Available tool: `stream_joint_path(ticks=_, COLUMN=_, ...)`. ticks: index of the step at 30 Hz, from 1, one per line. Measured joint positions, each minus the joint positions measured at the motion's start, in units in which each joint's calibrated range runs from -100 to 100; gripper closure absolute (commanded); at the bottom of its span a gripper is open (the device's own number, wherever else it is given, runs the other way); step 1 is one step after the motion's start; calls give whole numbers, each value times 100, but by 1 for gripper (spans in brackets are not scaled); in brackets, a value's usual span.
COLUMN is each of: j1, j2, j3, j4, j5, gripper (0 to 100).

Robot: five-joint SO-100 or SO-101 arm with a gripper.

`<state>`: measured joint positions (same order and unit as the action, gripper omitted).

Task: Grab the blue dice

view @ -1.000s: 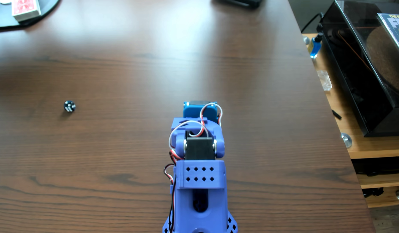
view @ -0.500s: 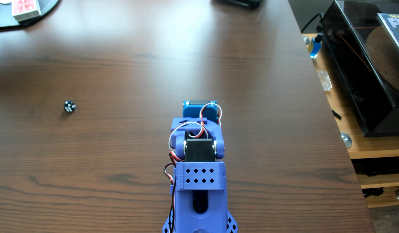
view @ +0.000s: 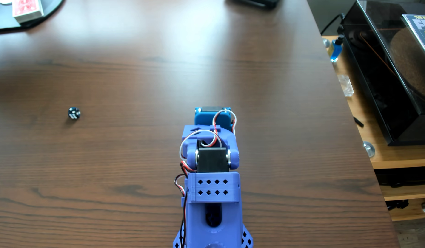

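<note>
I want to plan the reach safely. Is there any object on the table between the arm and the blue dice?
Nothing visible does. The blue dice lies alone on the bare wooden table, far to the left of the folded arm in this view. The card box sits far behind. The gripper fingers are hidden under the arm.

Desk (view: 139,71): dark brown wood-grain top, smooth, with a soft sheen catching window glare.
Blue dice (view: 74,113): glossy navy plastic with white pips.
Arm (view: 212,190): matt periwinkle printed plastic, faint layer lines, diamond perforations; black plastic servo (view: 212,159) with bright metal discs at its sides.
End effector (view: 212,116): brighter blue plastic part, matt; fingers hidden.
Wires (view: 199,138): smooth red, white and black insulation.
Card box (view: 27,8): red-patterned paper carton.
Turntable cover (view: 383,78): dark, smoked glossy plastic.
Shelf (view: 383,157): pale, matt wood.
</note>
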<state>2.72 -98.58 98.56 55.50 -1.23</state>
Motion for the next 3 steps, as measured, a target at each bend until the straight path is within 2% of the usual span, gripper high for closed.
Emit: stream_joint_path(ticks=3, j1=-8, j2=0, j3=0, j4=0, j5=0, gripper=98)
